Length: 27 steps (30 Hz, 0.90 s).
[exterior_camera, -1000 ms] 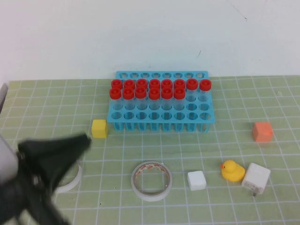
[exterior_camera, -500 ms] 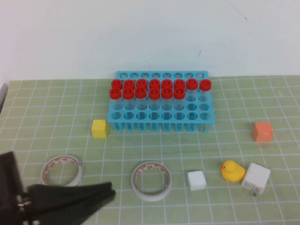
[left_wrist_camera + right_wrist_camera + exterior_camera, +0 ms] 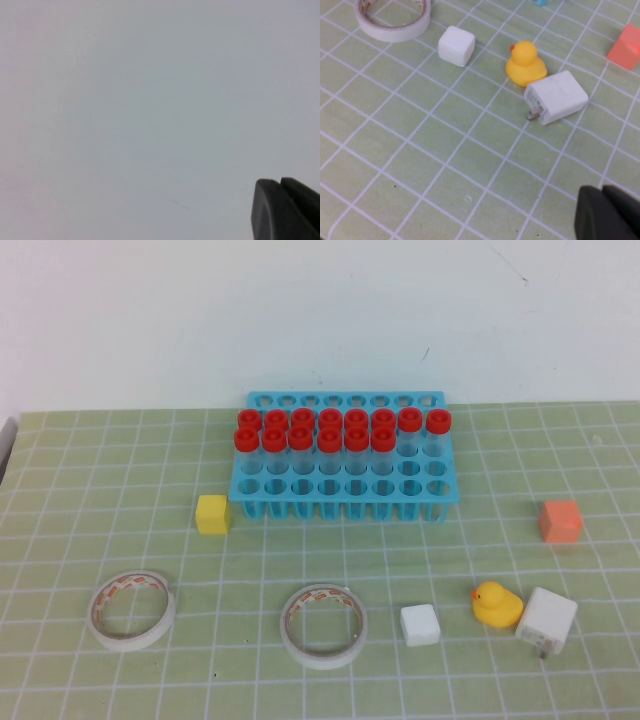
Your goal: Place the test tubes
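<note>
nearest me, the right gripper [image 3: 601, 189] hangs over the green grid mat [image 3: 100, 500] just my side of the white charger [image 3: 546, 621], its fingers pressed together on nothing. the left gripper [image 3: 280, 186] is also closed and empty, facing only a pale blank surface. neither shows in the high view; the left arm that crossed its near left corner a moment ago has gone.

next come two tape rolls [image 3: 131, 610] [image 3: 322, 625] with red print on their cores that i cannot read, a white cube [image 3: 420, 625], and a yellow duck [image 3: 495, 604] touching the charger. bare mat lies between these and the yellow cube [image 3: 212, 513] and orange cube [image 3: 560, 522].

farthest, the test tubes [image 3: 330, 435] stand red-capped in two rows in the blue rack [image 3: 340, 502], its near rows open, by the mat's far edge at the white wall [image 3: 320, 310].
</note>
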Available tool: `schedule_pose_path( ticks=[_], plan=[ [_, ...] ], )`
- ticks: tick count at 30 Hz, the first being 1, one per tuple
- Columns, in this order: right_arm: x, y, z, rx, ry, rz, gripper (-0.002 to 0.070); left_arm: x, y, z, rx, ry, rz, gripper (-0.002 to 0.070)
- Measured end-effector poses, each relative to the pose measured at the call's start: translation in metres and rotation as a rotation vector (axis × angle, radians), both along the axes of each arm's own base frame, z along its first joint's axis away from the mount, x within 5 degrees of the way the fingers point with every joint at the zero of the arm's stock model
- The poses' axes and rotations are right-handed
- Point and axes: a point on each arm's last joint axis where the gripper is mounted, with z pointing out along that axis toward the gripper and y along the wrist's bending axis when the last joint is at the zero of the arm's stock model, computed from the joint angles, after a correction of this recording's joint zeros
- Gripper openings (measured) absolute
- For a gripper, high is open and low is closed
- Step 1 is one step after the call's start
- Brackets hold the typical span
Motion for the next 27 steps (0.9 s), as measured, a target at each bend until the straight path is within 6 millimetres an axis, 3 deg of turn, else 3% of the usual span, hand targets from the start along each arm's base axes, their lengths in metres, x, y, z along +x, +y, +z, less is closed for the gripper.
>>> schedule_pose_path(
  ticks=[9,22,27],
  plan=[
    [0.000,0.000,0.000,0.000,0.000,0.000,0.0001,0.011,0.014,-0.006,-0.129,0.068,0.248,0.0000],
    [0.000,0.000,0.000,0.000,0.000,0.000,0.0001,0.015,0.017,-0.013,-0.181,0.104,0.303,0.0000],
    [0.000,0.000,0.000,0.000,0.000,0.000,0.0001,0.023,0.022,-0.031,-0.271,0.165,0.326,0.0000]
  ],
)
